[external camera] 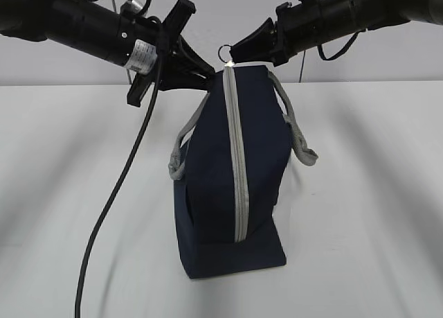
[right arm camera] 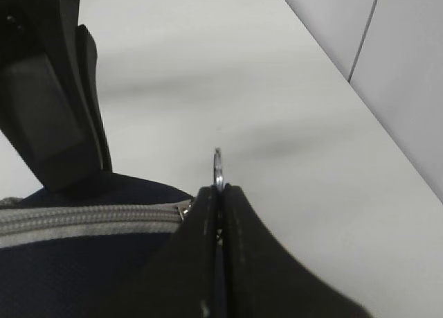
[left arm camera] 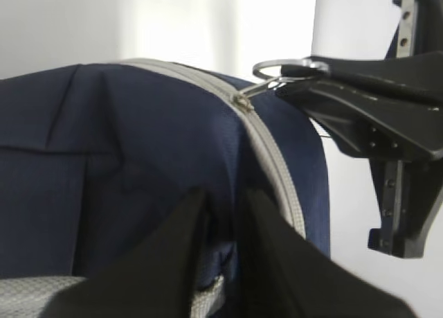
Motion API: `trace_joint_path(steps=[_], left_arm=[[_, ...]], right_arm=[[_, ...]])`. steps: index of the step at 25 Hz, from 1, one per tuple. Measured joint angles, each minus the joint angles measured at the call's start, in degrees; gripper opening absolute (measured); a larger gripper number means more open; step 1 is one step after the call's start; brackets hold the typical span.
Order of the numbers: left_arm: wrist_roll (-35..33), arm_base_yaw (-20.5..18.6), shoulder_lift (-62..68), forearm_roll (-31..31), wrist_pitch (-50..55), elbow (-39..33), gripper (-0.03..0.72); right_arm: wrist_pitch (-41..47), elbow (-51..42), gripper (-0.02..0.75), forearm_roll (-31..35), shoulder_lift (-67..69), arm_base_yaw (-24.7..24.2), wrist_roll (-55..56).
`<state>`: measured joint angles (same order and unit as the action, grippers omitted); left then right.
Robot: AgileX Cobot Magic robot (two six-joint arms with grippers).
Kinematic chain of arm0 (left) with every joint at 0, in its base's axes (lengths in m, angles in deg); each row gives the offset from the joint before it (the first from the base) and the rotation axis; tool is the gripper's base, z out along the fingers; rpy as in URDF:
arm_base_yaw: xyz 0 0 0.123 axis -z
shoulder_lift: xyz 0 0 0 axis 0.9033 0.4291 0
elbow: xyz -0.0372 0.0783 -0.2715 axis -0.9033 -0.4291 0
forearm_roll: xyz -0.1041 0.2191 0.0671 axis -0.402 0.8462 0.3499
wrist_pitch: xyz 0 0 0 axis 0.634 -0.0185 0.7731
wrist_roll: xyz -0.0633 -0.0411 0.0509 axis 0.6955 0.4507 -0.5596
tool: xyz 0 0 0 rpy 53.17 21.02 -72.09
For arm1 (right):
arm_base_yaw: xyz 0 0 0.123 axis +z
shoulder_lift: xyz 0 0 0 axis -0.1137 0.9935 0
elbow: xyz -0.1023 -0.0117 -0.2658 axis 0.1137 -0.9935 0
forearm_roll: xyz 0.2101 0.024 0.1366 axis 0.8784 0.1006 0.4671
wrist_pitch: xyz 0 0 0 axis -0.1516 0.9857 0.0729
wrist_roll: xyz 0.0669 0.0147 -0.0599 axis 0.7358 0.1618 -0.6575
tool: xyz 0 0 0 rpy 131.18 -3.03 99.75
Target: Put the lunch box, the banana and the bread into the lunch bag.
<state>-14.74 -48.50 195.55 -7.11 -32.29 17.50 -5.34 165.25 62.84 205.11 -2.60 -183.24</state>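
The navy lunch bag point(external camera: 225, 179) stands upright in the middle of the table, its grey zipper strip point(external camera: 237, 172) closed along the side facing me. My right gripper point(external camera: 234, 53) is shut on the metal ring pull point(external camera: 225, 53) at the bag's top; the ring also shows in the right wrist view point(right arm camera: 218, 171) and in the left wrist view point(left arm camera: 277, 68). My left gripper point(external camera: 208, 75) pinches the navy fabric point(left arm camera: 223, 228) at the bag's top left, next to the zipper. The lunch box, banana and bread are out of view.
Two grey webbing handles hang down the bag's sides, one left point(external camera: 181, 148) and one right point(external camera: 299, 131). A black cable point(external camera: 111, 200) drops from the left arm across the white table point(external camera: 62, 193). A pale wall stands behind.
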Motion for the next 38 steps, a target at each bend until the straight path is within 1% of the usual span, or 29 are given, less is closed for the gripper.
trace_joint_path(steps=[6, 9, 11, 13, 15, 16, 17, 18, 21, 25, 30, 33, 38], left_arm=[[0.5, 0.0, 0.0, 0.4, 0.6, 0.0, 0.26], [0.6, 0.0, 0.0, 0.9, 0.7, 0.0, 0.276], [0.8, 0.2, 0.0, 1.9, 0.7, 0.0, 0.26], [0.9, 0.4, 0.0, 2.4, 0.7, 0.0, 0.218], [0.9, 0.5, 0.0, 2.5, 0.8, 0.0, 0.143], [0.9, 0.5, 0.0, 2.5, 0.8, 0.0, 0.077], [0.9, 0.5, 0.0, 2.5, 0.8, 0.0, 0.041], [0.9, 0.5, 0.0, 2.5, 0.8, 0.0, 0.022], [0.8, 0.5, 0.0, 2.5, 1.0, 0.1, 0.011], [0.5, 0.5, 0.1, 3.1, 3.2, 2.5, 0.01], [0.3, 0.5, 0.4, 7.0, 6.5, 6.2, 0.008], [0.3, 0.3, 0.4, 8.8, 8.2, 6.7, 0.008], [0.3, -1.2, 0.4, 9.4, 10.3, 6.8, 0.008]], right_arm=[[0.0, 0.0, 0.0, 0.1, 0.0, 0.0, 0.0], [0.0, 0.0, 0.0, 0.1, 0.0, 0.0, 0.0], [0.0, 0.0, 0.0, 0.1, 0.0, 0.0, 0.0], [0.0, 0.0, 0.0, 0.1, 0.0, 0.0, 0.0], [0.0, 0.0, 0.0, 0.1, 0.0, 0.0, 0.0], [0.0, 0.0, 0.0, 0.1, 0.0, 0.0, 0.0], [0.0, 0.0, 0.0, 0.1, 0.0, 0.0, 0.0], [0.0, 0.0, 0.0, 0.1, 0.0, 0.0, 0.0], [0.1, 0.0, 0.0, 0.1, 0.0, 0.0, -0.4], [1.2, 0.0, 0.0, -0.6, 0.0, 0.0, -3.3], [2.5, 0.0, 0.0, -0.6, 0.0, 0.0, -5.3], [2.6, 0.0, 0.0, -0.8, 0.0, 0.0, -5.6], [2.5, 0.0, 0.0, -2.0, 0.0, 0.0, -5.9]])
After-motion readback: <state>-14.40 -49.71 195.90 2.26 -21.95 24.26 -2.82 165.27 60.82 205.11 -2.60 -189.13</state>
